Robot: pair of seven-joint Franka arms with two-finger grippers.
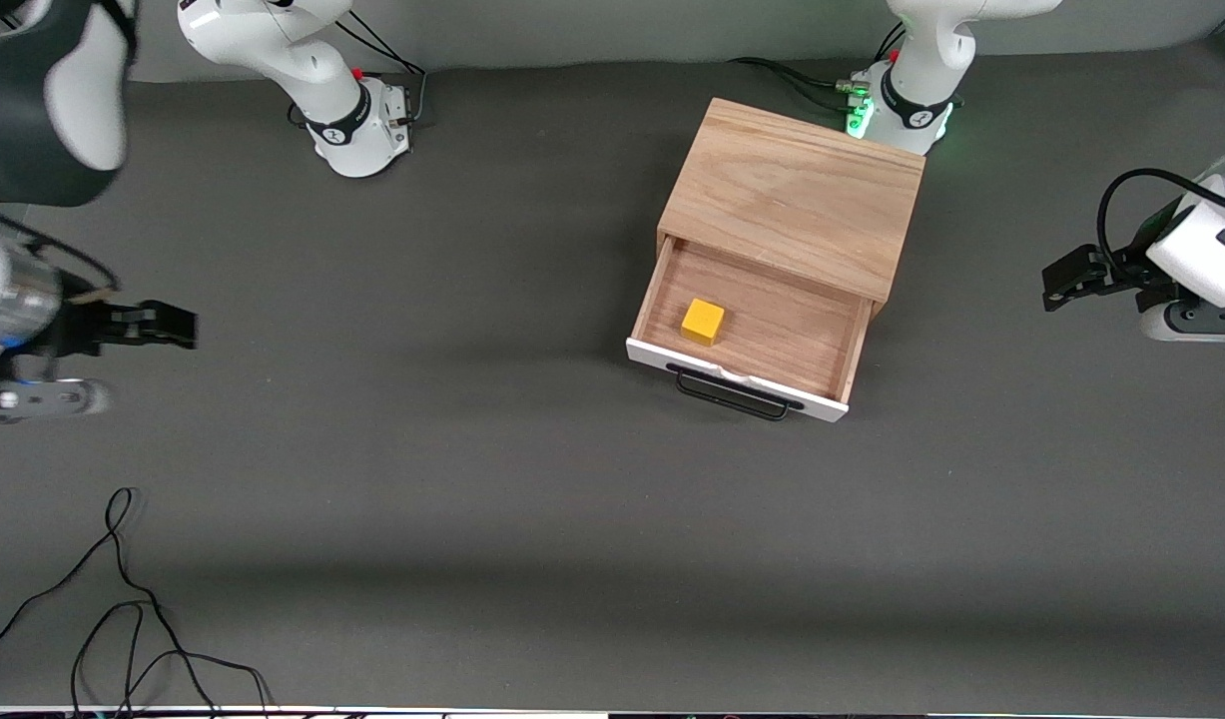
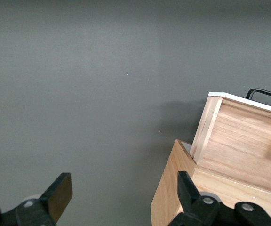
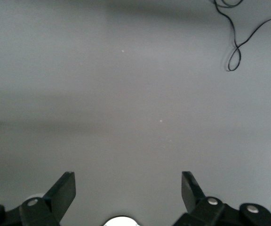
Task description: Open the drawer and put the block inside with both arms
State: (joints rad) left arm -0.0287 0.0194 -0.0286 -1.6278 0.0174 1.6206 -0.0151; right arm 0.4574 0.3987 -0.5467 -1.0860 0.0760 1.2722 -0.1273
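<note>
Block point(image 1: 703, 322) sits in the open drawer point(image 1: 752, 335), toward the white front panel, touching no wall. Left gripper point(image 1: 1063, 279), jaws apart and empty, hangs off the wooden box point(image 1: 797, 195) at the left arm's end of the table. Right gripper point(image 1: 168, 326), also apart and empty, is well clear of the box toward the right arm's end. Your risk: the drawer stands out, so any sweep past the box could catch the handle point(image 1: 734, 395), skewing the box and sliding the block.
</note>
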